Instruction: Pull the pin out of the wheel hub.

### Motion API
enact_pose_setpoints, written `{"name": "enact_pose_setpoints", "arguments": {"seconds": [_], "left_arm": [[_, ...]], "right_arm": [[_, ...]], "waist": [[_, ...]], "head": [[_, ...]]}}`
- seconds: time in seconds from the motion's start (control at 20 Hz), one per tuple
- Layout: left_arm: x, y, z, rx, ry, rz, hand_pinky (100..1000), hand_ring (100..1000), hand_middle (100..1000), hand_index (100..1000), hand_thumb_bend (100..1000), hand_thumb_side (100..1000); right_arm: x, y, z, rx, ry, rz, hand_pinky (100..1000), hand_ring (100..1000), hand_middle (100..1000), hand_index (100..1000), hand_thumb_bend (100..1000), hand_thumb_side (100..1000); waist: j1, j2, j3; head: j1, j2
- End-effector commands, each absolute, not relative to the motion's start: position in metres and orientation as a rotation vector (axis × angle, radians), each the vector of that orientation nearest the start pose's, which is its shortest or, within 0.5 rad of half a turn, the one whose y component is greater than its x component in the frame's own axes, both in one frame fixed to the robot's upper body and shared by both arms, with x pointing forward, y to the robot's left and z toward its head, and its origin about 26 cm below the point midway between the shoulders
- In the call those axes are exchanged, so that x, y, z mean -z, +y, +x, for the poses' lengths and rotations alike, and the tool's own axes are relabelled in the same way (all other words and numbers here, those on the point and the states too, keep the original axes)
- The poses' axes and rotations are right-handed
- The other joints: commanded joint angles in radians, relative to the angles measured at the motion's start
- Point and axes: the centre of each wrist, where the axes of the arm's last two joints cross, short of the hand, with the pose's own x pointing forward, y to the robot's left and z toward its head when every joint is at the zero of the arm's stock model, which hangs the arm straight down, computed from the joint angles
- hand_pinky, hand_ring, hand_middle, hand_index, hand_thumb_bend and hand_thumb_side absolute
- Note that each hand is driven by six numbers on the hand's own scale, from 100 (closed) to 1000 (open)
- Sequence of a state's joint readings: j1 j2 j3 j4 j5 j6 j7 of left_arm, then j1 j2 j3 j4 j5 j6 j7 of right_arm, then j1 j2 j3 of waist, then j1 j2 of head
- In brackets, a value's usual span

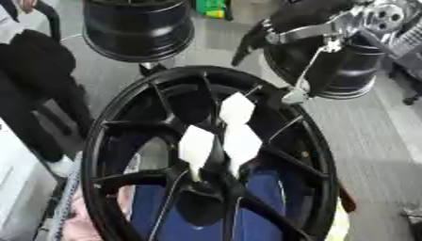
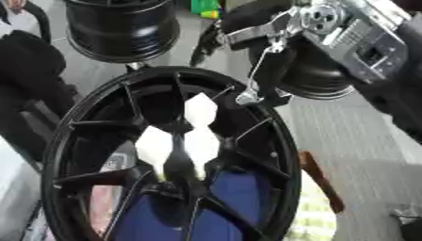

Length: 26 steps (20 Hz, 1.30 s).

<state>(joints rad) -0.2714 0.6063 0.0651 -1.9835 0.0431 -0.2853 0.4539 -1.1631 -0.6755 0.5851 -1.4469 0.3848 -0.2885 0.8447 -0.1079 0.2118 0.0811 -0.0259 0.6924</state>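
My right hand [image 2: 247, 35], fingers open, is near a shiny-edged spoke at one o'clock on the glossy black spoked wheel hub [image 1: 115, 117]. I judge the spoke stiff, slippery; a fixed part of the wheel.

Probably a workshop: black wheel rims [image 1: 136, 28] on a grey floor [image 1: 371, 136].

Both views from robot head, stereo pair, looking steeply down, close on black wheel hub [image 1: 210, 155]. Shared: hub spokes, second wheel [image 1: 138, 28] behind, right hand [image 2: 272, 28] entering upper right (larger, nearer in right eye view).
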Motion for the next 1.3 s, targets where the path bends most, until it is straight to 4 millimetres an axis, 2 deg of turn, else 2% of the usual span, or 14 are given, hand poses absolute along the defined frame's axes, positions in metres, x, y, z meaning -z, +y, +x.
{"name": "enact_pose_setpoints", "arguments": {"seconds": [0.05, 0.55, 0.9, 1.3], "left_arm": [[-0.242, 0.318, 0.291, -0.148, 3.502, -0.691, 751, 813, 730, 839, 211, 574], [-0.247, 0.317, 0.292, -0.153, 3.482, -0.685, 749, 813, 729, 838, 206, 583], [-0.249, 0.317, 0.292, -0.154, 3.478, -0.685, 749, 813, 728, 838, 203, 586], [-0.247, 0.318, 0.292, -0.155, 3.482, -0.697, 751, 812, 727, 838, 204, 586]], "right_arm": [[-0.352, -0.183, 0.413, 2.821, 1.815, 0.749, 901, 895, 854, 929, 348, 317], [-0.347, -0.182, 0.426, 2.783, 1.812, 0.665, 903, 893, 854, 926, 344, 313], [-0.342, -0.185, 0.430, 2.845, 1.775, 0.554, 906, 890, 848, 927, 351, 281], [-0.350, -0.183, 0.423, 2.835, 1.748, 0.547, 908, 889, 846, 925, 345, 274]], "waist": [[0.003, -0.009, 0.002], [-0.016, 0.020, 0.021], [-0.023, 0.029, 0.026], [-0.022, 0.025, 0.023]], "head": [[-0.005, -0.018], [-0.024, -0.048], [-0.027, -0.049], [-0.024, -0.044]]}}
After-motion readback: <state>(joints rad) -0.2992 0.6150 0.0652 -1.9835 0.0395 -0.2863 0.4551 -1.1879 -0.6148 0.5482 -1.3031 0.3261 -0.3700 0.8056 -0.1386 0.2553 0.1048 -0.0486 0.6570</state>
